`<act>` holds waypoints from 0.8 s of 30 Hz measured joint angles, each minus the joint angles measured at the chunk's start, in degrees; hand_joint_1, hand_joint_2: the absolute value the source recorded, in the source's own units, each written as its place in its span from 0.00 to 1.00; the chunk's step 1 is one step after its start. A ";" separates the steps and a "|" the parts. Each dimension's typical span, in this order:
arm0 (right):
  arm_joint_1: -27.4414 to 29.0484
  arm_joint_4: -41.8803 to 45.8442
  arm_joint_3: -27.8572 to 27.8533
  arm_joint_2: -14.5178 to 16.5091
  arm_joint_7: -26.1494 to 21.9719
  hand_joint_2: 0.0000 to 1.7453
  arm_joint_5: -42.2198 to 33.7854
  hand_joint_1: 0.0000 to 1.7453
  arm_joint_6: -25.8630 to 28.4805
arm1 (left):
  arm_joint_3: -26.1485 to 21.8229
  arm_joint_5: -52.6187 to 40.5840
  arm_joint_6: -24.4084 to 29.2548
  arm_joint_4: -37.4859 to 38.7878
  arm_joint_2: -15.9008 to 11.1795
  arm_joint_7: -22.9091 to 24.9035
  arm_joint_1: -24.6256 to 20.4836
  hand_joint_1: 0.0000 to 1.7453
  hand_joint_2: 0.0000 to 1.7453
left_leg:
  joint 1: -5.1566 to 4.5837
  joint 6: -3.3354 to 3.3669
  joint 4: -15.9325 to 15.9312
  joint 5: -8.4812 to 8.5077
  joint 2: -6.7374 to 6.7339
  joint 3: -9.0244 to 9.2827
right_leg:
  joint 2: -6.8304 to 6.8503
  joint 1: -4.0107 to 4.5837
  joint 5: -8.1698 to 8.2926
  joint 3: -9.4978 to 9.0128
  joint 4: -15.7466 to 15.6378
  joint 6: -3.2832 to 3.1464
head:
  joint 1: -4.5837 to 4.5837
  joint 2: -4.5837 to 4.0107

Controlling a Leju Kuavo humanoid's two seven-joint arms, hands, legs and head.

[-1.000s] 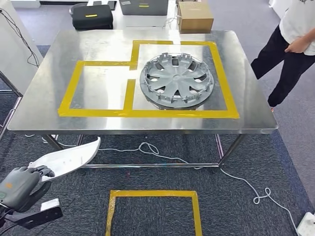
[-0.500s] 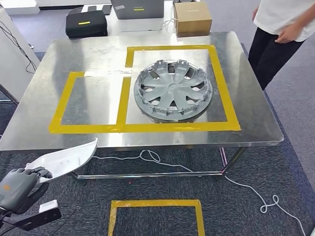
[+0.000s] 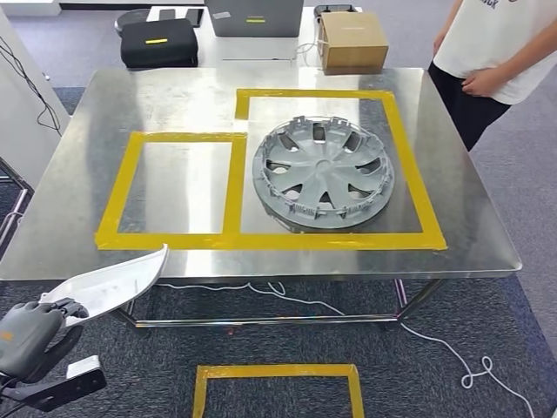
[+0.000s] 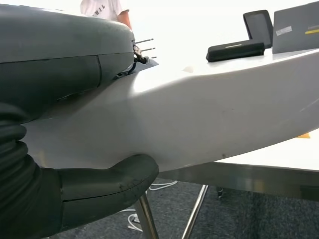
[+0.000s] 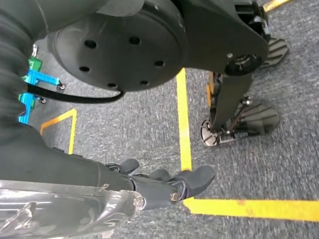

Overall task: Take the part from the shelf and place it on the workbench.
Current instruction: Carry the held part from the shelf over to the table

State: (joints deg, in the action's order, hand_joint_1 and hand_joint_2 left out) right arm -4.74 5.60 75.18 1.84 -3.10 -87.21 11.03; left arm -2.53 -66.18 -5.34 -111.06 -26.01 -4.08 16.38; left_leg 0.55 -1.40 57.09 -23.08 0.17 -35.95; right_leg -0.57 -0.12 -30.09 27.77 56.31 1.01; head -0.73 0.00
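The part is already off the shelf and being carried to the workbench (image 3: pixel 78 218), so the step in hand is the approach, with placement not yet done. The left hand (image 3: pixel 30 335) grips the white part (image 3: pixel 108 280), a long curved white panel: in the left wrist view the thumb (image 4: pixel 112 181) lies under the panel and the rest of the hand (image 4: pixel 56 64) closes over its upper face, so it is clamped between them. In the head view the part juts forward and up from the hand, its far tip just at the near edge of the steel top, low beside the table rather than over it. The next move, as I judge it, calls for lifting the panel above the table edge and bringing it over the empty yellow-taped square (image 3: pixel 118 187) on the left, since the right square already holds a grey wheel cover (image 3: pixel 323 172). The right hand (image 5: pixel 165 184) hangs by the robot's side above the carpet, fingers loosely extended and holding nothing. A person (image 3: pixel 489 52) stands near the table's far right corner
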 joint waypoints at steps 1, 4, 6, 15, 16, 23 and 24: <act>0.00 0.00 0.02 0.01 0.00 1.00 0.00 0.00 0.00 | -0.04 0.19 -0.06 0.00 -0.02 -0.08 0.00 1.00 1.00 | -0.09 0.18 0.07 -0.12 0.00 0.00 | 0.01 -0.09 0.02 -0.11 -0.29 0.53 | 0.00 0.00; 0.01 0.00 0.08 0.02 0.00 1.00 0.00 0.00 -0.03 | -0.37 0.83 -0.33 0.00 -0.08 -0.49 0.04 1.00 1.00 | -0.44 0.85 0.30 -0.53 0.01 0.06 | 0.01 -0.50 0.00 -0.42 -0.90 2.39 | -0.04 0.00; -0.04 0.00 0.10 0.04 0.00 1.00 0.00 0.00 -0.05 | -0.74 0.98 -0.42 0.00 -0.10 -0.62 0.05 1.00 1.00 | -0.61 1.23 0.20 -0.76 0.01 0.20 | 0.00 -0.70 -0.12 -0.59 -1.07 2.86 | -0.07 0.00; -0.10 0.00 0.11 0.09 -0.04 1.00 0.00 0.00 -0.27 | -0.99 1.04 -0.51 -0.02 -0.03 -0.69 0.00 1.00 1.00 | -0.04 1.83 -1.17 -1.51 -0.05 2.79 | 0.19 -0.61 -5.58 9.20 16.38 3.10 | 0.53 0.00; -0.12 0.00 0.12 0.09 -0.05 1.00 0.00 0.00 -0.27 | -0.99 1.04 -0.51 -0.02 0.02 -0.69 0.01 1.00 1.00 | 0.04 1.57 -1.14 -1.74 0.00 3.21 | 0.20 -0.65 -3.07 8.23 13.33 3.05 | 0.57 0.00; -0.06 0.00 0.21 0.11 -0.02 1.00 0.00 0.00 -0.30 | -1.04 1.36 -0.84 -0.03 -0.07 -0.69 -0.02 1.00 1.00 | 0.05 -0.85 -0.79 -2.98 0.18 4.22 | -0.16 -0.56 2.33 3.66 2.06 0.75 | 0.64 0.00; -0.04 -0.01 0.25 0.10 -0.02 1.00 0.00 0.00 -0.27 | -1.07 1.39 -0.86 -0.04 -0.10 -0.69 -0.05 1.00 1.00 | 0.11 -1.15 0.20 -3.56 0.16 3.82 | -0.14 -0.61 2.24 3.45 2.02 0.35 | 0.51 0.00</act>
State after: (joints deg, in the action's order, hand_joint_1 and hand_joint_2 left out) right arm -4.78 5.59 75.43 1.93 -3.13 -87.21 10.76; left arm -3.60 -64.79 -6.20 -111.09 -26.11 -4.77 16.33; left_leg 0.66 -2.54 57.29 -26.64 0.34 -32.13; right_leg -0.71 -0.73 -27.85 31.22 58.33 1.36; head -0.22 0.00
